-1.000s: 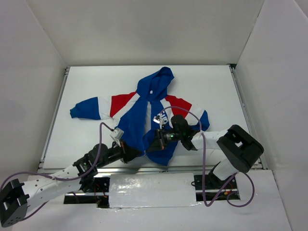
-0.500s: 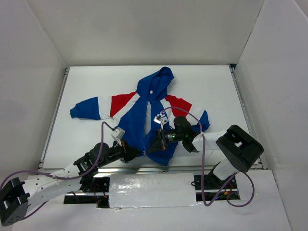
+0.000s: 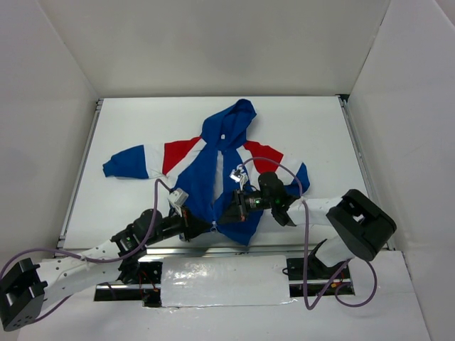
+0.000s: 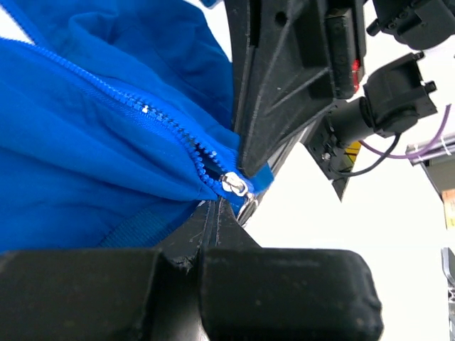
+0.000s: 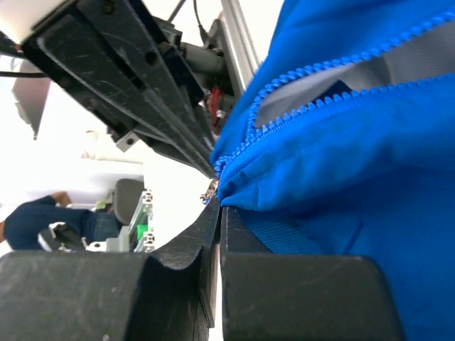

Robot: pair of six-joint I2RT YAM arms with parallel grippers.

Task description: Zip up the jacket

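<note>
The jacket (image 3: 213,177) lies flat on the table with its blue hood at the far end, red shoulders and white stripes. Both grippers meet at its near hem. My left gripper (image 3: 205,227) is shut on the hem at the zipper's bottom. In the left wrist view its tips (image 4: 213,210) pinch just under the silver zipper slider (image 4: 235,186). My right gripper (image 3: 227,217) is shut on the hem fabric on the other side. In the right wrist view its tips (image 5: 218,210) grip blue cloth beside the slider (image 5: 210,190). The zipper teeth (image 5: 298,106) gape open higher up.
White walls enclose the white table (image 3: 306,128) on three sides. A metal rail (image 3: 78,177) runs along the left edge and another (image 3: 359,163) along the right. Purple cables (image 3: 302,213) loop over both arms. A foil-covered plate (image 3: 224,280) sits between the arm bases.
Both grippers stay shut at the jacket's near hem. The right arm's elbow has shifted slightly right and down. The jacket has barely moved.
</note>
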